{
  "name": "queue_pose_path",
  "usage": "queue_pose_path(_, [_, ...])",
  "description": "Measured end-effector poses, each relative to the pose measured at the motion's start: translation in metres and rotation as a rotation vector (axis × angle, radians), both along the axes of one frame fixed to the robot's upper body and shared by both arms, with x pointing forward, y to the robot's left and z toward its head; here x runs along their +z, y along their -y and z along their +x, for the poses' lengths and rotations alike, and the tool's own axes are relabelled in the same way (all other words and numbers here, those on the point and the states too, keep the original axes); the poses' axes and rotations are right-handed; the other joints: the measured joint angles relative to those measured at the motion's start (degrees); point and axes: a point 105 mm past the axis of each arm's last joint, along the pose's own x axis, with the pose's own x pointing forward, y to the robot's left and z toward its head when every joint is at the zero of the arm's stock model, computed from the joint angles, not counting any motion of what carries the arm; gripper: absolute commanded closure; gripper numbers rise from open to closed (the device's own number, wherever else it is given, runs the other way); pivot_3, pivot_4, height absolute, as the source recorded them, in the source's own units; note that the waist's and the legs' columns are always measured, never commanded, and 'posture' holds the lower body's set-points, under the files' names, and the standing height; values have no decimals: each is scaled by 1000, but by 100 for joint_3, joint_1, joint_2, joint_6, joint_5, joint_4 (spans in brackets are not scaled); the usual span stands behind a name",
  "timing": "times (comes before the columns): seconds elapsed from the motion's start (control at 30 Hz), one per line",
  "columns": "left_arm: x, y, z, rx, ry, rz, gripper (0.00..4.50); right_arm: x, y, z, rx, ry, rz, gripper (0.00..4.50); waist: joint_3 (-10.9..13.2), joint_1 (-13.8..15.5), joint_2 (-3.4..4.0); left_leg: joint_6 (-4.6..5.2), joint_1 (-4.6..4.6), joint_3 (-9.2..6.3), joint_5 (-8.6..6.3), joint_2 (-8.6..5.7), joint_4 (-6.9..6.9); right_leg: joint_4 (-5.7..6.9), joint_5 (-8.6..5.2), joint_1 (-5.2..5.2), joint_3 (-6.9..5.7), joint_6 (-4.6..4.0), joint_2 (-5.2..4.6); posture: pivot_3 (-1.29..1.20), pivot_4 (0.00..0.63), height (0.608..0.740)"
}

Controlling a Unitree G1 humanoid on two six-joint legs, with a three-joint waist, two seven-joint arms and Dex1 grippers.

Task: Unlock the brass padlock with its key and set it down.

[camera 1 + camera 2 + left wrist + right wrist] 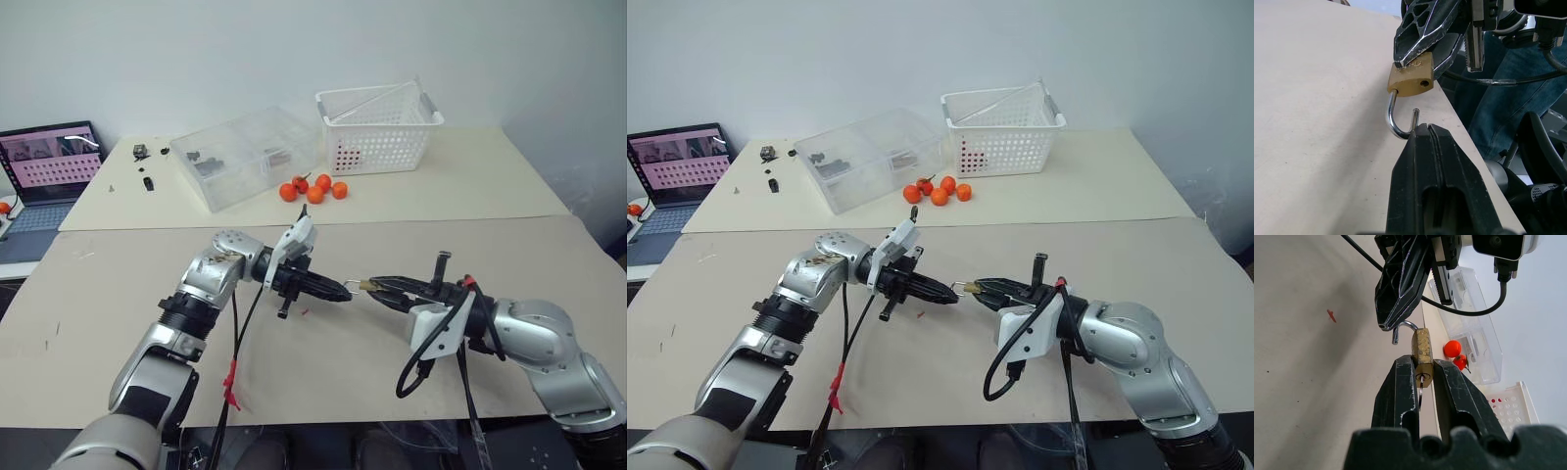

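Item: brass padlock (1423,350), small, yellow body, thin silver shackle. Location: held in the air above the middle of the bench (509,186), nearer its front edge, between the two tools.

Right tool (1422,377): clamped on the padlock body, one finger on each flat side. A key with its ring sits in the keyhole at the body's bottom end, between the fingers.

Left tool (1426,131): fingers pressed together, tip right at the bend of the shackle; whether it pinches the shackle or only touches it cannot be made out.

Progress: in the left wrist view the shackle hangs as an open hook, one leg free of the body, so the lock appears to be unlocked. Remaining, by judgement: set the padlock down on the bench and let go.

Other stock, far side of the bench: white basket (377,127), clear plastic box (245,157), orange fruits (313,188), laptop (44,176) at the left edge.

Obscured: the key's bow is largely hidden by the right tool's fingers; small dark parts near the box are too small to identify.
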Motion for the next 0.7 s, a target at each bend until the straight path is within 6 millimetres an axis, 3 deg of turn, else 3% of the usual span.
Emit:
queue_pose_path(0.43, [-11,-1,9,53,-8,2,4472,4,-4,-6,6,-12,24,4408,0,2,0,0,0,0,0,0,0,0,0,0,-1,0,0,0,150,740])
queue_pose_path(0.7, [-8,0,14,74,-2,-8,4472,-1,-4,-11,-5,-56,38,4408,0,-1,-1,0,0,0,0,0,0,0,0,0,-1,1,1,0,150,740])
